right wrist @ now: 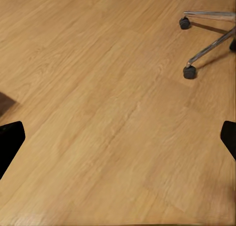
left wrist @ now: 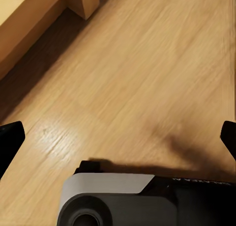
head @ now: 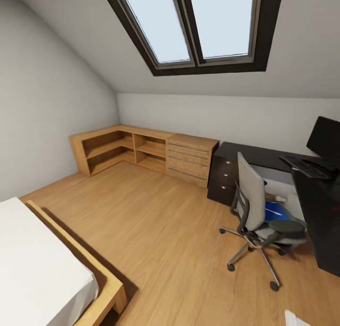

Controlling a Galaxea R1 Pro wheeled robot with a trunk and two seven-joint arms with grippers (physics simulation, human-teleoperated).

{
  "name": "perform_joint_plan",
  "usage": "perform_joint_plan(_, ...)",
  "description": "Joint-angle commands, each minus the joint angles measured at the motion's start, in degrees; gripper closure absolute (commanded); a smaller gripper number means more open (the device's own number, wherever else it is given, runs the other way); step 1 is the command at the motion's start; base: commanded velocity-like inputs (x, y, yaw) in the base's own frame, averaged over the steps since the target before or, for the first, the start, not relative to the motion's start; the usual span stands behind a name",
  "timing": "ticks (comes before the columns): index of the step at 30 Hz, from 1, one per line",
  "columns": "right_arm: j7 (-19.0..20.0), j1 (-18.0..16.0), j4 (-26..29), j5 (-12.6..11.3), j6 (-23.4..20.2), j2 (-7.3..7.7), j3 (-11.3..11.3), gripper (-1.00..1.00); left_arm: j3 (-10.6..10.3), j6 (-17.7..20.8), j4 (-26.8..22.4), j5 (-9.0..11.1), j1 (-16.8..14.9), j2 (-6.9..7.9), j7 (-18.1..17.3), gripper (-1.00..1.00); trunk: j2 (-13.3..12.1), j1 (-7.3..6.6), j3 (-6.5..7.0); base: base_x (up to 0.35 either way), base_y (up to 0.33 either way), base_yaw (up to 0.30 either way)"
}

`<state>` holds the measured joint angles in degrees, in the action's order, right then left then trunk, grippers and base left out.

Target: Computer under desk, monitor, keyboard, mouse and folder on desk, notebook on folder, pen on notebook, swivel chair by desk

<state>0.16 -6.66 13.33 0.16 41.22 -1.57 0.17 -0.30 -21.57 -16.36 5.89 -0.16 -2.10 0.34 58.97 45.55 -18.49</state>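
A white-sheeted bed (head: 38,264) in a wooden frame fills the left of the bedroom, low wooden shelves (head: 141,149) along the far wall. Right of them, the swivel chair (head: 257,212) carries the blue folder (head: 274,211) beside the black desk (head: 326,222), which bears the keyboard (head: 306,167) and monitor (head: 325,139). Left gripper (left wrist: 118,137) and right gripper (right wrist: 118,137) hang over bare floor, fingers spread wide, empty
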Motion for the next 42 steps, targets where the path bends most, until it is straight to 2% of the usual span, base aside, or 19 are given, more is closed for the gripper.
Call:
perform_joint_plan(1,0.02,-0.06,-0.06,0.01,0.17,-0.01,0.00,-1.00,-0.06,-0.20,0.01,0.44,-0.02,-0.01,0.01,-1.00,0.04,0.00,-0.07,0.016,0.013,-0.300)
perform_joint_plan(9,0.02,-0.08,-0.06,0.01,0.17,-0.01,0.00,-1.00,-0.05,-0.31,0.01,0.48,-0.02,-0.01,0.00,-1.00,0.04,0.00,-0.07,0.013,0.012,-0.300)
perform_joint_plan(18,0.02,-0.05,-0.06,0.02,0.17,-0.01,0.00,-1.00,-0.03,-0.33,0.01,0.55,-0.02,-0.01,-0.01,-1.00,0.04,0.00,-0.07,0.156,0.187,-0.300)
perform_joint_plan(33,0.02,-0.08,-0.06,0.02,0.17,-0.01,0.00,-1.00,0.27,-0.43,-0.09,0.82,-0.02,0.07,-0.04,-1.00,0.04,0.00,-0.07,0.015,0.095,-0.300)
perform_joint_plan(37,0.02,-0.07,-0.06,0.02,0.17,0.03,0.00,-1.00,0.62,-2.10,-0.50,0.96,-0.02,-0.05,0.15,-1.00,0.04,0.00,-0.07,0.000,0.002,-0.300)
perform_joint_plan(42,0.02,-0.07,-0.06,-0.06,0.17,-0.07,0.00,-1.00,0.74,-2.08,-0.75,2.52,-0.02,-0.87,0.35,-1.00,2.05,1.10,-0.96,0.000,0.000,-0.292)
